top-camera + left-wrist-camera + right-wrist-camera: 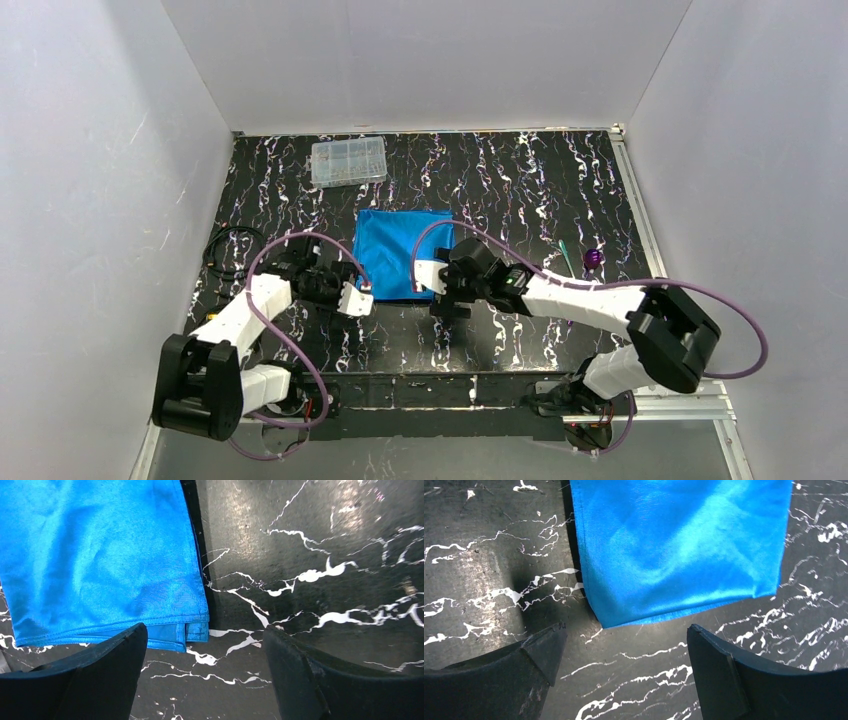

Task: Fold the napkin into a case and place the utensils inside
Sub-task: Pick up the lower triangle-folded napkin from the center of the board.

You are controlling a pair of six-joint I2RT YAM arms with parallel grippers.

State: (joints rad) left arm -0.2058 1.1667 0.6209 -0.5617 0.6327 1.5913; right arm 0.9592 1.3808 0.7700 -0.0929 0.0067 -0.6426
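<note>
- Left gripper: jaws spread wide, nothing between them. It hangs low at the near left corner of the napkin; in the wrist view that corner lies just ahead of the gap.
- Right gripper: jaws also wide apart, holding nothing. It sits at the near right corner of the cloth, which stops just short of the fingertips.
- Napkin, count one: bright blue, shiny, flat on the table. Roughly square from above, mid-table, its near edge between the two grippers.
- Left wrist view shows stacked hems at the corner, so the cloth lies in more than one layer; number of layers not readable.
- Soft ripples run across the top surface.
- Utensils, two pieces made out: one purple-pink with a rounded head, and one thin green piece just left of it. Both lie on the table to the right of the napkin, well apart from it. Kind of cutlery too small to tell.
- Clear box, count one: far side of the table, beyond the napkin's far left corner, not touching it. Contents unreadable.
- Cable coil, count one: black, at the table's left edge near the left arm.
- Arms, count two: each with a purple cable looping over it.
</note>
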